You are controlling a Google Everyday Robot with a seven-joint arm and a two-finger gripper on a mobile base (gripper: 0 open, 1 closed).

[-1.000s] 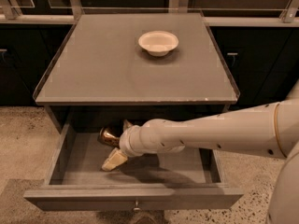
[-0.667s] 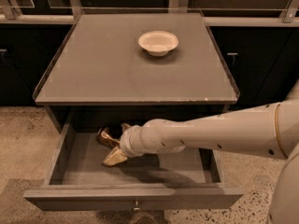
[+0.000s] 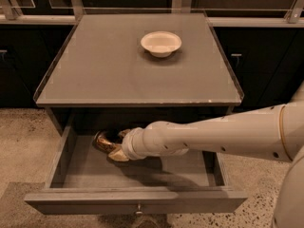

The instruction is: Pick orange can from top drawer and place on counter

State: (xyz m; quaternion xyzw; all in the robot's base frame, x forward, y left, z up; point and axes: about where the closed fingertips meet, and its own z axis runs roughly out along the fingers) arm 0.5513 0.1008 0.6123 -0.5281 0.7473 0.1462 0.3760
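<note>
The orange can [image 3: 102, 140] lies on its side in the back left part of the open top drawer [image 3: 137, 201], shiny gold with dark print. My gripper [image 3: 117, 145] is down inside the drawer, right at the can's right end and touching or almost touching it. The white arm [image 3: 213, 134] reaches in from the right and hides the drawer's middle. The grey counter [image 3: 109, 65] is the flat top above the drawer. The drawer's small round knob [image 3: 138, 207] shows at the front centre.
A white bowl [image 3: 161, 42] stands on the counter, at the back and a little right of centre. Dark cabinets [image 3: 23, 61] flank the unit on both sides. Speckled beige floor [image 3: 21, 141] lies around the drawer. A glass rail runs behind the counter.
My gripper has stayed almost in place inside the drawer, closing onto the can's right end. The can has stayed in the back left of the drawer.
</note>
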